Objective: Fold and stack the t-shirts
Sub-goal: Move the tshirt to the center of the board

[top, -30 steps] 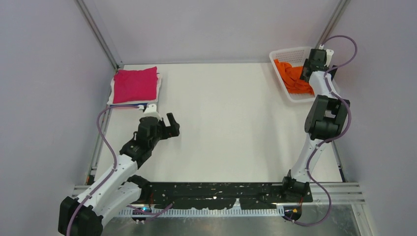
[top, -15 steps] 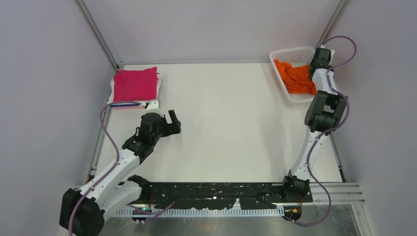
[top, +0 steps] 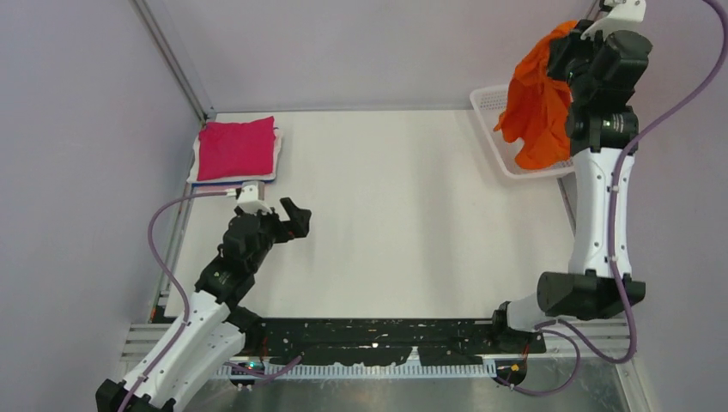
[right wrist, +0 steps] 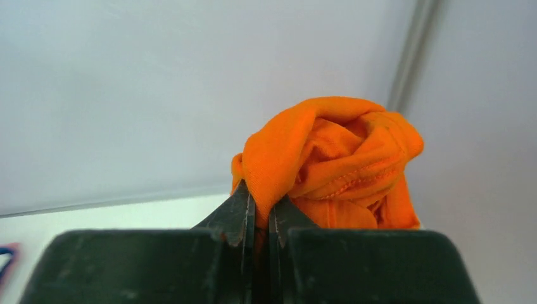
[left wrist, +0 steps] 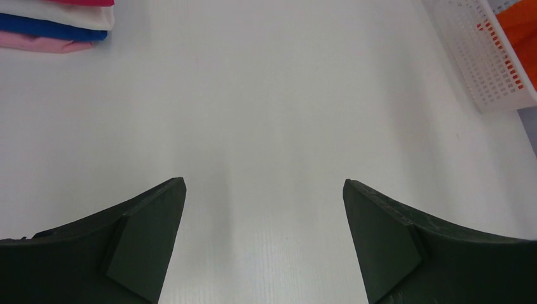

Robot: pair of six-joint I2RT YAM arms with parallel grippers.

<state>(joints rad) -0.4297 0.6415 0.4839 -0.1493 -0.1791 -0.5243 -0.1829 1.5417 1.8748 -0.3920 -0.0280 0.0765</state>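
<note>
The right gripper [right wrist: 259, 212] sits high above the far right corner of the white table [top: 403, 215]. Its two fingers are pinched almost together on a bunched fold of the bright orange soft cloth t-shirt [top: 536, 103]. The shirt hangs crumpled from that grip, its long axis vertical and its loose end pointing down over the white plastic lattice basket [top: 491, 105]. I cannot tell whether cloth and basket touch. The left gripper [left wrist: 263, 190] hovers low over bare table, fingers spread wide, holding nothing. Near it, at the far left corner, lies a flat folded stack of t-shirts [top: 236, 150], magenta-pink on top.
</note>
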